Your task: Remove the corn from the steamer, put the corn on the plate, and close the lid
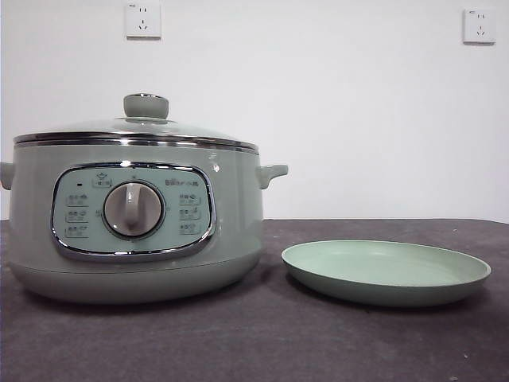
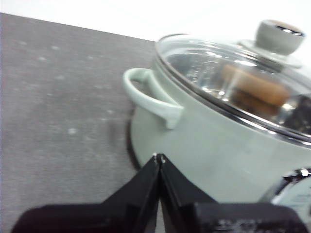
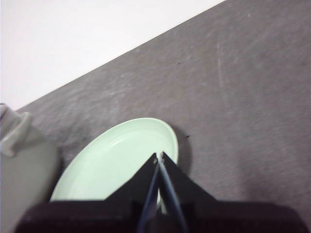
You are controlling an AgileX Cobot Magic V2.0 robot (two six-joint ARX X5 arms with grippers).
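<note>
Lid (image 1: pixel 135 127) seated on steamer (image 1: pixel 135 239), corn (image 2: pixel 257 87) inside; plate (image 1: pixel 386 270) beside steamer. Left claw (image 2: pixel 159 158), right claw (image 3: pixel 159 156) both clenched, empty. Risk: glass lid slipping at the knob.

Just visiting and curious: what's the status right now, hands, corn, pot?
Left gripper shut, empty, beside steamer. Right gripper shut, empty, short of plate. Corn inside, under lid. Lid on; nothing else in the way.

Bare test room: white wall (image 1: pixel 318 95), sockets (image 1: pixel 143 20), dark tabletop (image 1: pixel 262 334)
</note>
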